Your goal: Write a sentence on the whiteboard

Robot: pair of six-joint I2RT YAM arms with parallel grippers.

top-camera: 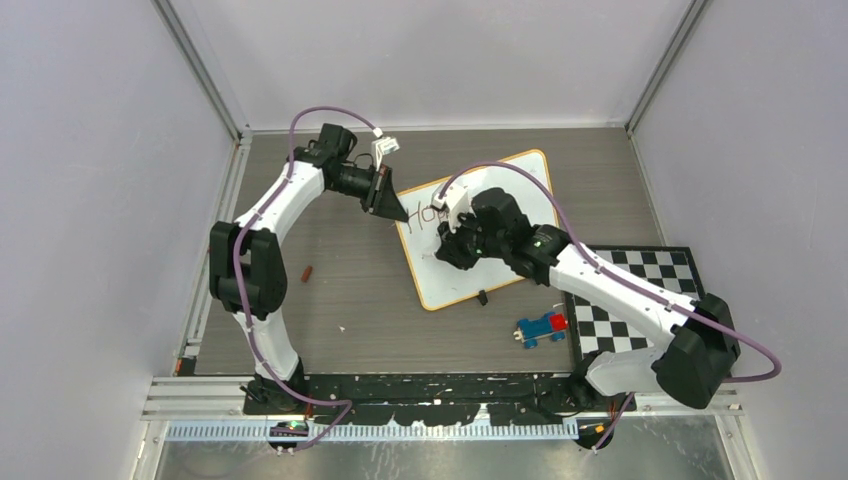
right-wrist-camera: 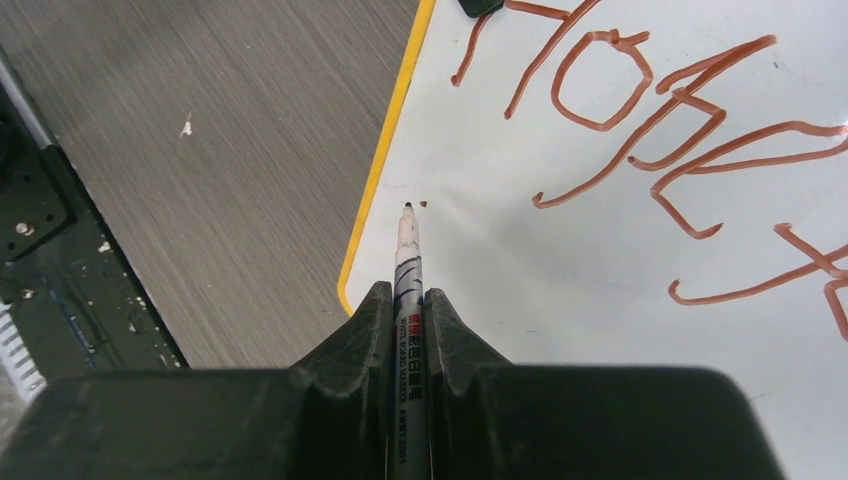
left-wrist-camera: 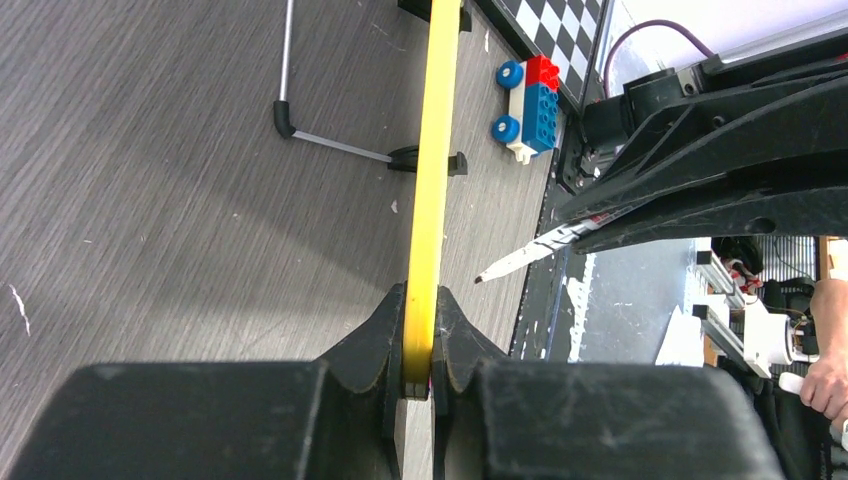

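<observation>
The whiteboard [top-camera: 455, 280] lies at an angle on the table's middle, with an orange-yellow rim. My left gripper [top-camera: 393, 205] is shut on its far left corner; the left wrist view shows the rim [left-wrist-camera: 432, 180] edge-on, pinched between the jaws of the left gripper [left-wrist-camera: 420, 300]. My right gripper [right-wrist-camera: 407, 295] is shut on a grey whiteboard marker [right-wrist-camera: 408, 265] over the board [right-wrist-camera: 560, 320]. Its tip is near the board's left edge, beside a small red dot. The sentence [right-wrist-camera: 640, 110] shows as reddish-brown letters "Hope" plus a stroke at the right. Tip contact is unclear.
A blue-and-red toy train [top-camera: 541, 327] sits near the board's front right, next to a black-and-white checkered mat [top-camera: 640, 300]. A small reddish-brown piece [top-camera: 308, 272] lies on the table at the left. A black clip [top-camera: 482, 297] is at the board's near edge. Walls enclose the table.
</observation>
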